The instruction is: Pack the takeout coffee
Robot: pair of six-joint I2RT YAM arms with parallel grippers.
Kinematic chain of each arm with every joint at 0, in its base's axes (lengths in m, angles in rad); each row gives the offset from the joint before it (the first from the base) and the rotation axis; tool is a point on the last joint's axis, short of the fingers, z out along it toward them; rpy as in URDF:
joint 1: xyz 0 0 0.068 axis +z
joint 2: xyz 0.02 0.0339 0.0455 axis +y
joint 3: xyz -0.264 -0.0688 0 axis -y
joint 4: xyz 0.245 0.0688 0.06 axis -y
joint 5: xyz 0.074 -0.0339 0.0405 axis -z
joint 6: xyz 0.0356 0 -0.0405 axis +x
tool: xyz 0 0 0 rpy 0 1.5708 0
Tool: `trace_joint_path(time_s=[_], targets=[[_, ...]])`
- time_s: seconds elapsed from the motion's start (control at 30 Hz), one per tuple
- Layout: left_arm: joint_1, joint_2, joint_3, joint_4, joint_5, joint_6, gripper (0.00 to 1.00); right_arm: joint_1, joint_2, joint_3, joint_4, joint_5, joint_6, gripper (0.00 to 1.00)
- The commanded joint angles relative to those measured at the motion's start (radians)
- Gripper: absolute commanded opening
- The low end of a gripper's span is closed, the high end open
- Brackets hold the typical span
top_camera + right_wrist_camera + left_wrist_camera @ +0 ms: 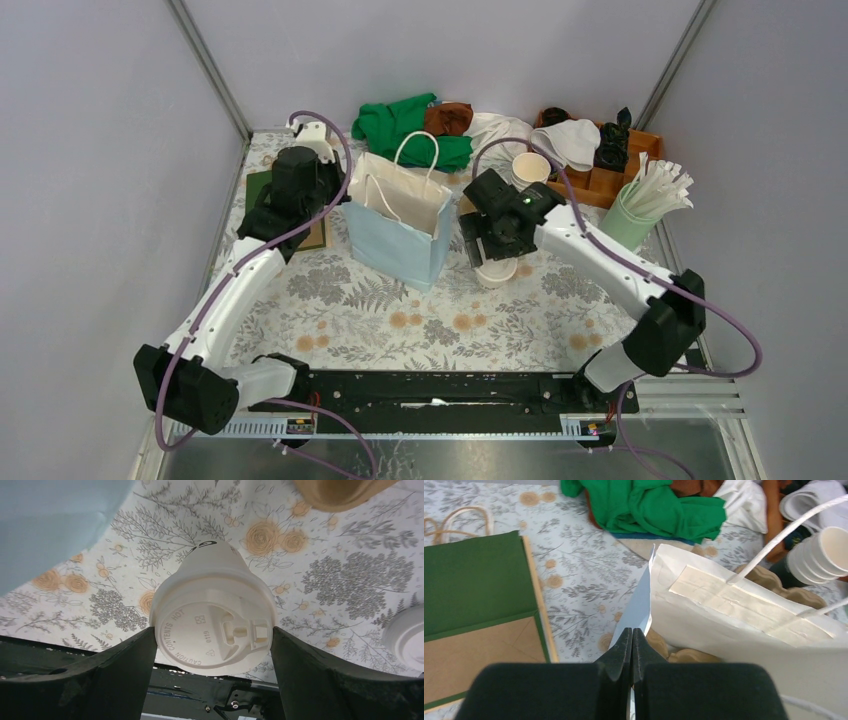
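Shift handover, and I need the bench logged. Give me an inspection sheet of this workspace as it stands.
Surface: floral tablecloth, flat, no spills seen.
Job's things: takeout coffee upright on the cloth, lid on, just right of the blue paper bag, which stands open.
Clutter: green cloth, stacked lidless cups, straws and wooden organiser along the far edge; green folder at left.
Grippers: left gripper shut on the bag's rim; right gripper open, fingers flanking the coffee's lid, grip unconfirmed.
Cables: purple cables loop along both arms.
Surroundings: plain grey walls; metal posts at the corners, black and metal rail along the near edge.
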Motion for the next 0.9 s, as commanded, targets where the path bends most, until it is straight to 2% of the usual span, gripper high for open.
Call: trace_joint_path(time_s=[0.0,0.27,0.47,0.67,0.87], targets=[[0.005,-0.047,-0.023,0.121,0.149,-0.001,0.0,-0.006,-0.128,0.109,-0.06,0.083,-0.038,0.87],[0.003,-0.045,-0.025,0.201,0.324,0.024,0.0,-0.007,-0.221,0.348,-0.174,0.211,-0.103,0.86],[-0.009,-0.012,-0.009,0.226,0.38,0.031,0.0,-0.007,-0.245,0.577,-0.248,0.276,-0.15,0.84],[-0.056,0.055,0.037,0.24,0.385,0.053,0.0,-0.006,-0.233,0.752,-0.221,0.119,-0.236,0.79],[-0.111,0.103,0.097,0.267,0.384,0.071,0.0,-0.007,-0.2,0.817,-0.194,-0.038,-0.252,0.74]])
